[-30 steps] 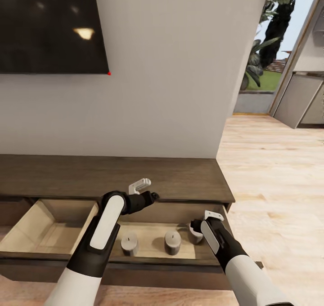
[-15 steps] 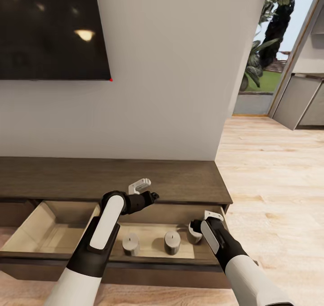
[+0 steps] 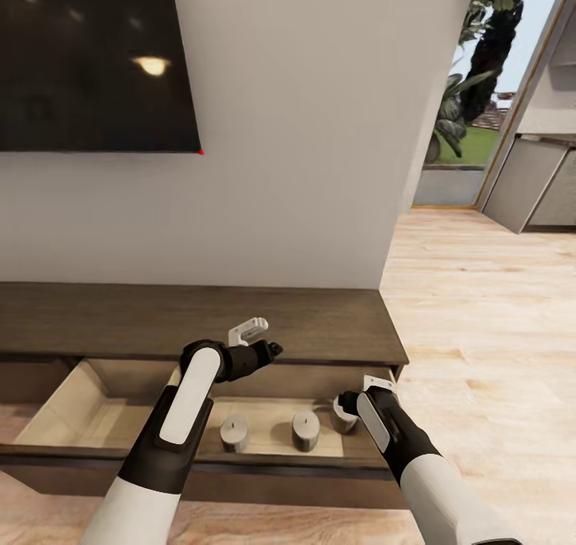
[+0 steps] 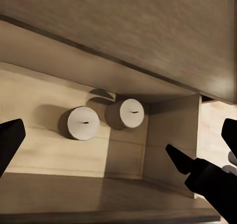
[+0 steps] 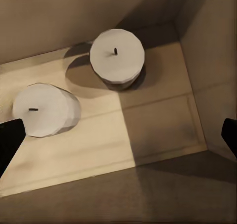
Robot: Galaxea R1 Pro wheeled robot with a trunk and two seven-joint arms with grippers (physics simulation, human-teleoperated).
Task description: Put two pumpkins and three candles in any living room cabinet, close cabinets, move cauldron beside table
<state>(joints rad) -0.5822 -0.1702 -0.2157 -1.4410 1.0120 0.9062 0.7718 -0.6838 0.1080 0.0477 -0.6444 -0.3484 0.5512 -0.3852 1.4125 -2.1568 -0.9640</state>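
Cabinet [image 3: 320, 321] runs along the wall w/ two drawers pulled out. Three candles sit upright in the right drawer [image 3: 280, 465]: left one [image 3: 234, 433], middle one [image 3: 306, 430], and a third [image 3: 345, 422], partly hidden behind the right gripper [image 3: 349, 405], prob. just beside it. Right gripper hangs over that drawer, jaws wide, nothing held. Left gripper [image 3: 274, 350] hovers above the drawer's back edge, also spread wide, empty.

Matt white candles [image 3: 306, 431] stand on pale smooth wood inside the dark-brown wooden cabinet [image 3: 200, 321].
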